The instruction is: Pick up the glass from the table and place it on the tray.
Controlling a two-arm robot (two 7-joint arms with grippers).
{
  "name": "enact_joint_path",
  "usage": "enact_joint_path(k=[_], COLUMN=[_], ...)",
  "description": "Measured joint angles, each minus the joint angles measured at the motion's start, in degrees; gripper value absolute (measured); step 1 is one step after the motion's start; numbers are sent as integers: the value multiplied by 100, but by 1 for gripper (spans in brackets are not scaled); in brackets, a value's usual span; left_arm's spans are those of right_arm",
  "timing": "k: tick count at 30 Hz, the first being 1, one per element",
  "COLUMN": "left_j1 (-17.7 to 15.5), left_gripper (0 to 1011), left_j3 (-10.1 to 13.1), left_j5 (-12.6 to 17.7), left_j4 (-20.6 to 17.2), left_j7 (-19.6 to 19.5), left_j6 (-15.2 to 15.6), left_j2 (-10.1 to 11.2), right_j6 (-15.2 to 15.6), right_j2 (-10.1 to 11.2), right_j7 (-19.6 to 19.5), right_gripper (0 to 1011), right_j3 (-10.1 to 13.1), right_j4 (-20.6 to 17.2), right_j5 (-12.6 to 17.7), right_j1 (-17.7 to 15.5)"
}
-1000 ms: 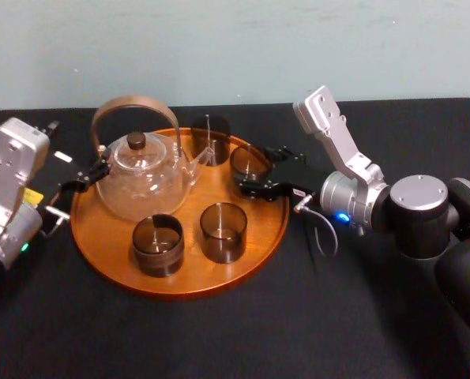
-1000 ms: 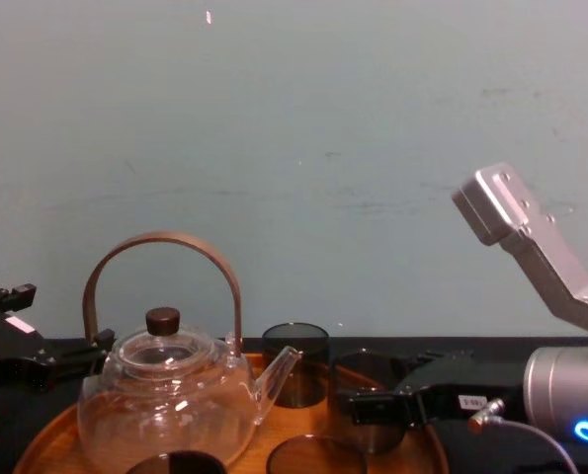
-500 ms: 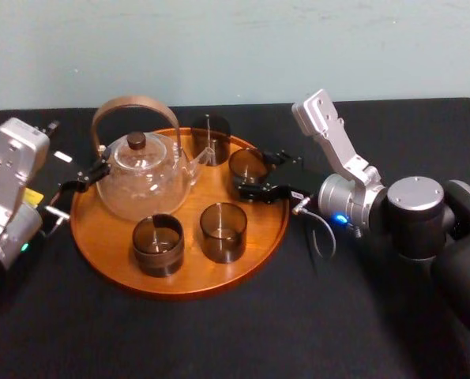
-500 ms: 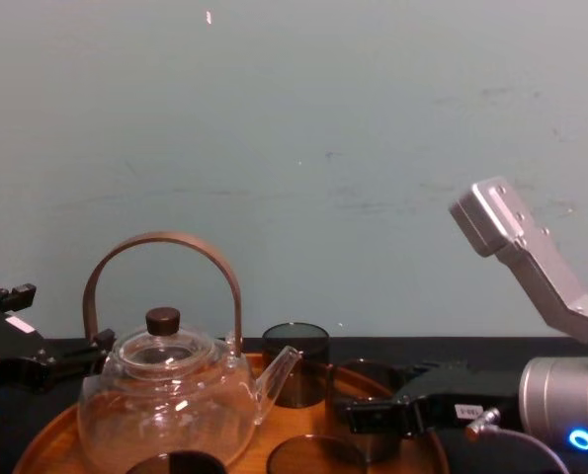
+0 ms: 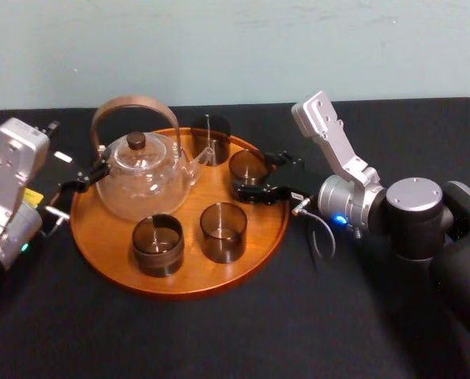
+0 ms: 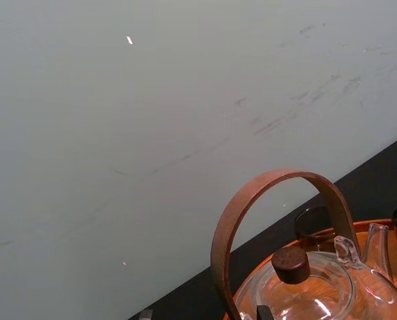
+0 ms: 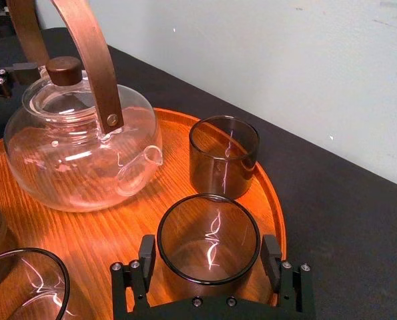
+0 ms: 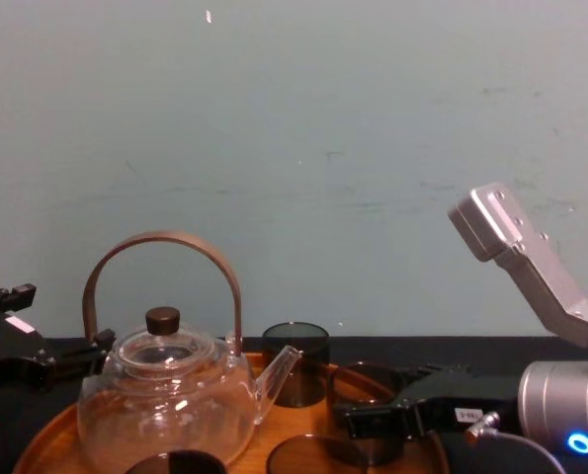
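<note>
The glass [image 5: 248,166] is a smoky, straight-sided tumbler standing upright on the right part of the round wooden tray [image 5: 179,288]. My right gripper [image 5: 254,172] reaches in from the right with one finger on each side of it. In the right wrist view the glass [image 7: 208,250] sits between the fingers of my right gripper [image 7: 209,263], which is open, with a thin gap at each side. The chest view shows the glass [image 8: 363,395] resting low on the tray. My left gripper [image 5: 80,180] is parked at the tray's left edge, beside the teapot.
A glass teapot [image 5: 142,178] with a wooden hoop handle stands on the tray's left half. Three more smoky glasses share the tray: one at the back [image 5: 210,138] and two in front [image 5: 223,231], [image 5: 157,245]. The black table [image 5: 219,339] spreads all around.
My right gripper came down a little with the glass until it rested on the tray, then its fingers spread slightly off it. The left arm stayed still.
</note>
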Motion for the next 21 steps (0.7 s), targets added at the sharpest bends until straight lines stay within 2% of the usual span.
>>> enact_joint_path(k=[7, 14, 21], left_j1=[0, 0, 0], left_gripper=[1010, 1010, 1010], left_j3=[0, 0, 0], left_j5=[0, 0, 0], left_j4=[0, 0, 0], left_j7=[0, 0, 0], left_j6=[0, 0, 0], left_j2=[0, 0, 0], right_j6=[5, 114, 261], right_j2=[2, 59, 253], right_j7=[4, 80, 67], right_gripper=[1002, 1002, 1002], right_j3=[3, 63, 112], right_j4=[-3, -98, -530], right_j5=[0, 130, 249], right_j1=[-4, -64, -300])
